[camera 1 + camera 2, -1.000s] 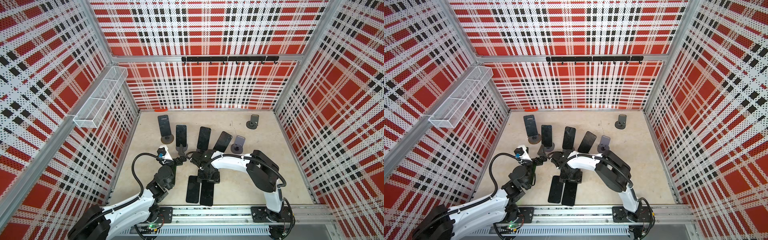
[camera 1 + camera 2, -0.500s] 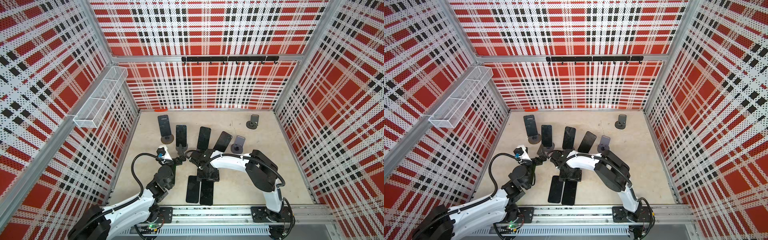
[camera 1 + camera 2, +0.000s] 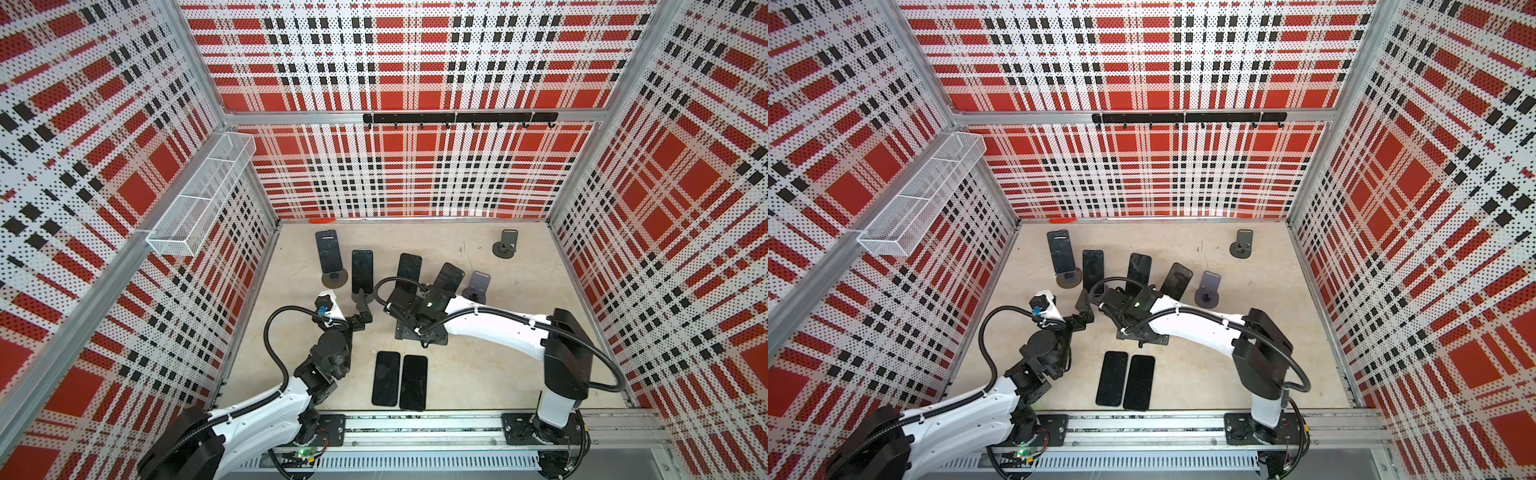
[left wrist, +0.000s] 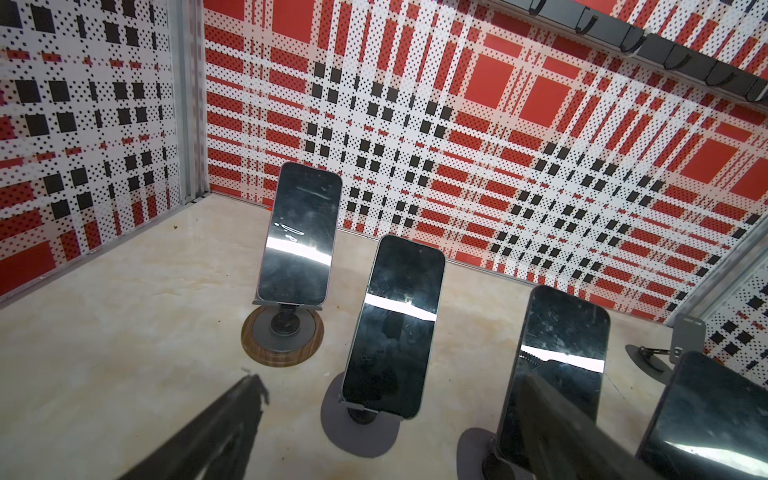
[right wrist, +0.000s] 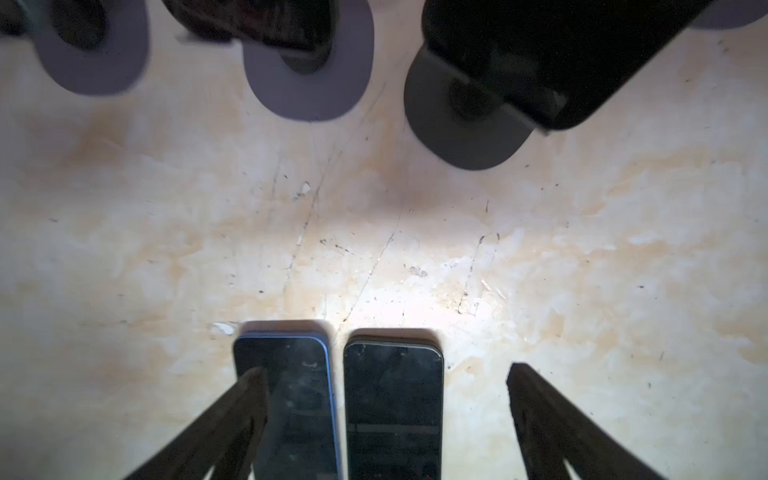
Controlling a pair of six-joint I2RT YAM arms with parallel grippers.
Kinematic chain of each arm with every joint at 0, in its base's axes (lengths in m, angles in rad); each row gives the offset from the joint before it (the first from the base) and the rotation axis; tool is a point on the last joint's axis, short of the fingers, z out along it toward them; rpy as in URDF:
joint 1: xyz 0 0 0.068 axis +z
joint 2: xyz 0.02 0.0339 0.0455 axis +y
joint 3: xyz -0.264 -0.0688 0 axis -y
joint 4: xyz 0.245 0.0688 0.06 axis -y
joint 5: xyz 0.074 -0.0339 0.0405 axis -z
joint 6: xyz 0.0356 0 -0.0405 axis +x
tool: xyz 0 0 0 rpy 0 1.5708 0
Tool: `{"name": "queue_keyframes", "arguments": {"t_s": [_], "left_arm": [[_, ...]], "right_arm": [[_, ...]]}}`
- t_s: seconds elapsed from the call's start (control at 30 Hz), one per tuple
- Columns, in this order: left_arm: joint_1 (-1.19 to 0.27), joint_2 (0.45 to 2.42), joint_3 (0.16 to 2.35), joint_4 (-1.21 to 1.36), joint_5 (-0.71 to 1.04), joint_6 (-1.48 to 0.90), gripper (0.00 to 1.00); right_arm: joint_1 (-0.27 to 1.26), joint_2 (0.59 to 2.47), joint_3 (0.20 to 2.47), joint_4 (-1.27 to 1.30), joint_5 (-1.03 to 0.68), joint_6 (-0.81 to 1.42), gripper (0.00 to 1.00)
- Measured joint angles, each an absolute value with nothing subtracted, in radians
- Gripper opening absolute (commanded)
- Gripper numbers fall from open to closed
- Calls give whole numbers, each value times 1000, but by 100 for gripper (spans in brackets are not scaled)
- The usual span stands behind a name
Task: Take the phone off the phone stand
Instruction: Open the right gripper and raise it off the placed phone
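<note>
Four phones propped upright on stands, in a row across the middle of the table (image 3: 490, 374). From the left: far-left phone (image 3: 328, 250) on a wood-rimmed stand (image 3: 334, 280), then second phone (image 3: 362, 270), third phone (image 3: 409, 269) and fourth phone (image 3: 449, 276), the last turned askew to the right. Just right of the row, a bare lavender stand (image 3: 478, 284). Well apart at the far right, a bare grey stand (image 3: 505, 245). Nearer, two flat phones (image 3: 399, 380) side by side, screens up.

Left gripper (image 4: 392, 384): jaws spread wide, gripping nothing. Hovers just on the near side of the second phone and points at it, so that the phone sits framed between the fingers (image 4: 216, 432) in the left wrist view.

Right gripper (image 5: 384, 372): jaws well apart, clamped on nothing. Hangs low over the far ends of the two flat phones, one finger above one of them, the other finger above bare table.
</note>
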State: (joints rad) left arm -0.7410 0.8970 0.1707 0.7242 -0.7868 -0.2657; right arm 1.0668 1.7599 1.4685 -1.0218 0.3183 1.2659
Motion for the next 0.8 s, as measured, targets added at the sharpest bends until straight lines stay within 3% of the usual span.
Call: {"name": "queue_keyframes", "arguments": {"t_s": [0.17,0.33,0.53,0.73,0.8], "left_arm": [[-739,911,171,724,-795,-275,98],[-706,883,170,725,-784,-337,98],[-611,838,127,785,-729,-423,98],[-683,876,139,775,-810,-356,98],[-699,897,147,773,-829,-337,98]], "right_arm": [[1040,1623,1462,-1061,482,1334,92],[890,1522,1433,-1043,524,1318,100],[762,1481,1374,-1013,609,1219,100],[681,1401,1304,-968,677,1100,100],[641,1323,1199,-858,677,968,100]]}}
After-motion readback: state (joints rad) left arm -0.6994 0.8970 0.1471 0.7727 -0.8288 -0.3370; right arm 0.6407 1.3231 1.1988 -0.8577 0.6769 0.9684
